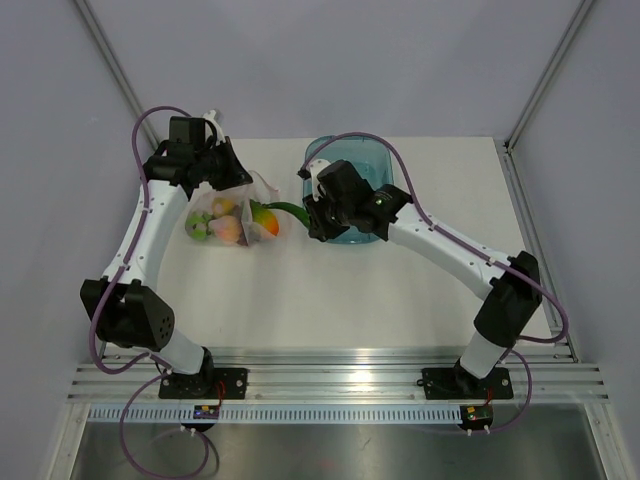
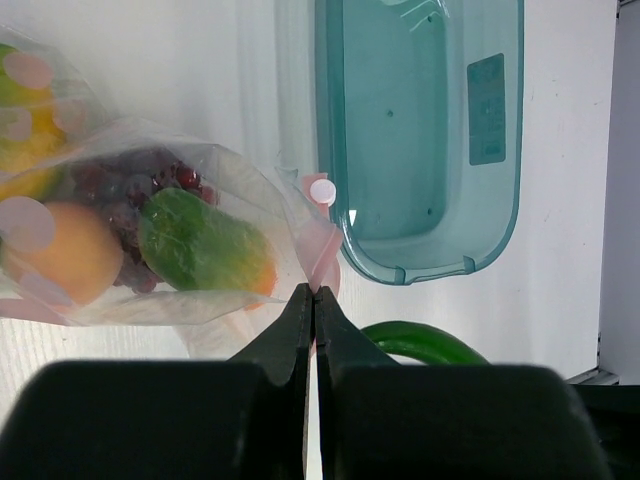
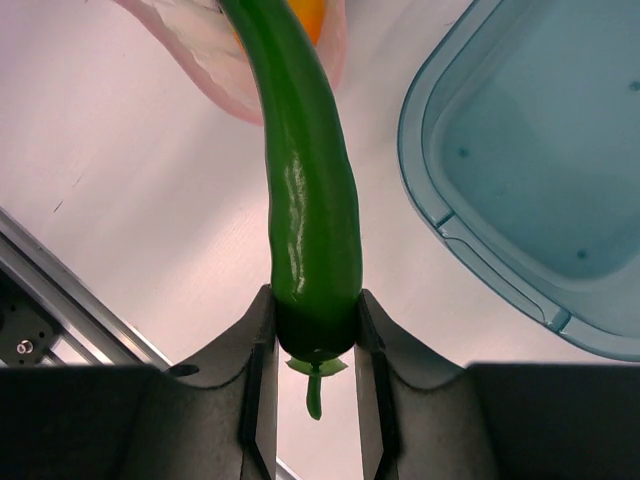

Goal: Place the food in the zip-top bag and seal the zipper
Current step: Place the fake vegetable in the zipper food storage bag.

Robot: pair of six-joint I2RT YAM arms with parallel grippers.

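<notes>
The clear, pink-tinted zip-top bag [image 1: 222, 212] lies left of centre. It holds a peach-pink fruit [image 2: 65, 250], a dark grape bunch [image 2: 120, 195] and an orange-green mango [image 2: 200, 245]. My left gripper [image 2: 315, 295] is shut on the pinkish zipper edge [image 2: 322, 245] at the bag's mouth and holds it up. My right gripper [image 3: 315, 330] is shut on the stem end of a long green pepper [image 3: 305, 200]. The pepper's tip points into the bag's mouth [image 3: 215, 55], beside an orange fruit [image 3: 310, 15]. The pepper also shows in the top view [image 1: 290, 210] and the left wrist view [image 2: 420, 342].
The teal tray [image 1: 372, 150] stands right of the bag, partly under my right arm, and nothing shows in it in the left wrist view [image 2: 430, 268]. An aluminium rail [image 1: 330, 375] runs along the near edge. Enclosure walls stand at the back and sides.
</notes>
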